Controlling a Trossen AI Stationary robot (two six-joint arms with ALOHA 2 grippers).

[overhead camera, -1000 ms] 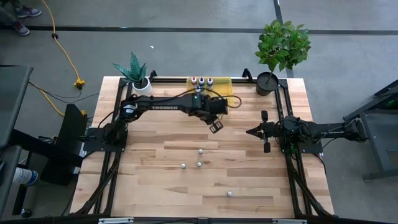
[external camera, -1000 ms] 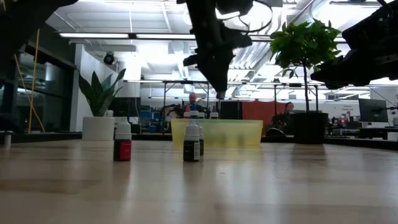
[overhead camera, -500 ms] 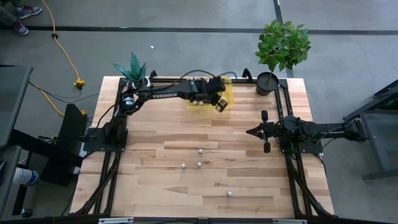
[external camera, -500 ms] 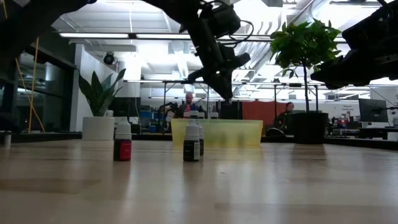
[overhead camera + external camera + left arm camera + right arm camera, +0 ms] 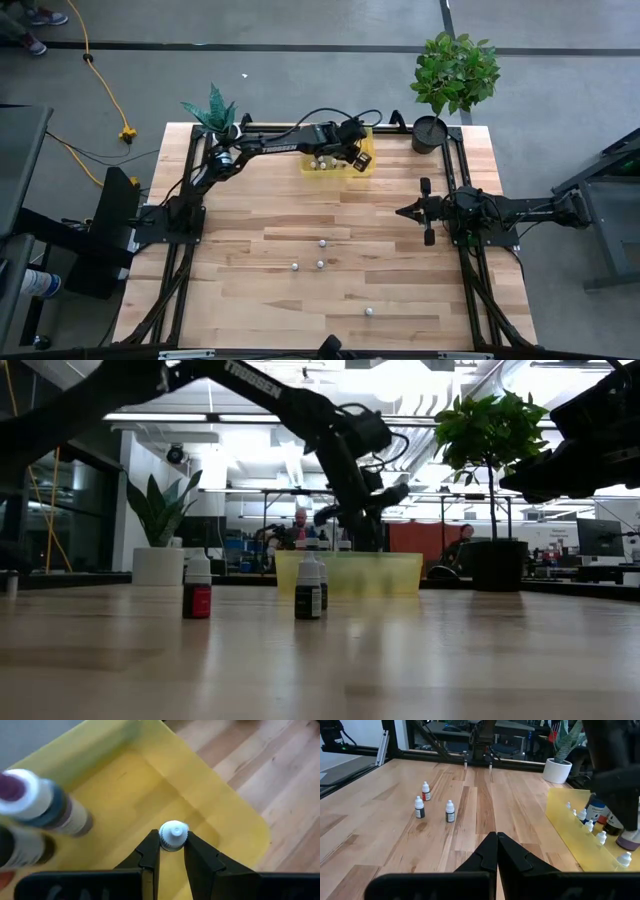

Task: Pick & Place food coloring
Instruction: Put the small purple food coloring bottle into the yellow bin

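Note:
My left gripper (image 5: pixel 358 160) hangs over the right part of the translucent yellow tray (image 5: pixel 310 172) at the table's far edge, shut on a small white-capped food coloring bottle (image 5: pixel 173 835). Larger bottles (image 5: pixel 45 805) with dark and purple caps stand in the tray, with smaller white ones (image 5: pixel 590 826) beside them. Several small bottles (image 5: pixel 320 264) stand upright on the wood mid-table, also seen in the low view (image 5: pixel 308 590). My right gripper (image 5: pixel 403 211) waits shut at the table's right side. My left gripper pinches the small bottle just under its white cap (image 5: pixel 173 836) between the two fingertips (image 5: pixel 150 851). The fingers slant down from the table's left. The bottle stays upright over the tray's floor (image 5: pixel 150 785); the cap hides its body, so I cannot tell whether it touches the floor.
A white-potted plant (image 5: pixel 222 125) stands at the far left corner and a black pot (image 5: pixel 430 133) with a leafy plant at the far right. One bottle (image 5: pixel 369 311) stands alone near the front edge. Bare wood lies between the tray and the loose bottles.
My left gripper has carried the small bottle toward the table's far edge and down, from the open wood to above the tray's right part, rolling its wrist on the way. It has stayed shut on the bottle. The loose bottles have not moved.

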